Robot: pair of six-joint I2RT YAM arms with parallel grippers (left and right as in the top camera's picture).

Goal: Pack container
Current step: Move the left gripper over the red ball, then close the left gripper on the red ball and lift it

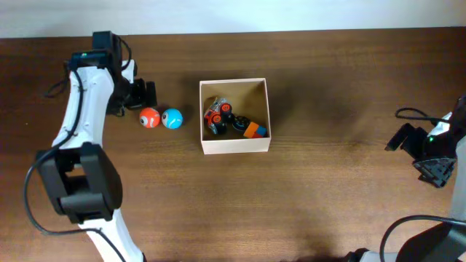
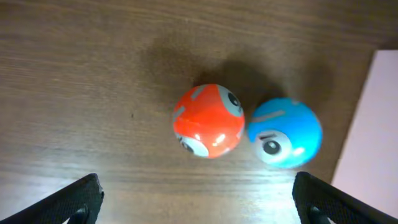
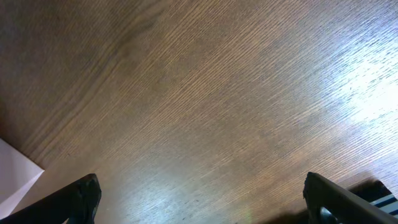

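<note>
Over at the left, the left arm [image 1: 84,109] rises from the near edge of the table [image 1: 328,196], runs up its left side and bends right at the wrist, so that it ends just up and left of two small balls. From the left wrist camera the left fingers [image 2: 81,199] sit at the two lower corners of the view, spread wide, with nothing between them and touching nothing. Just beyond them an orange ball [image 2: 208,121] and a blue ball [image 2: 285,132] lie on the table, side by side and touching, the orange one on the left.

Right of the blue ball, near it but apart, stands the box [image 1: 234,147], close to the middle of the table, square and shallow with white walls. Inside it a red toy car [image 1: 216,116] with black wheels lies toward the left wall, and an orange and blue block [image 1: 253,129] lies by the front right corner.

Well apart from the box, at the right edge, the right arm [image 1: 429,149] is folded low over the table. The right fingers [image 3: 78,199] are also spread wide, with only wood grain between them and nothing held.
</note>
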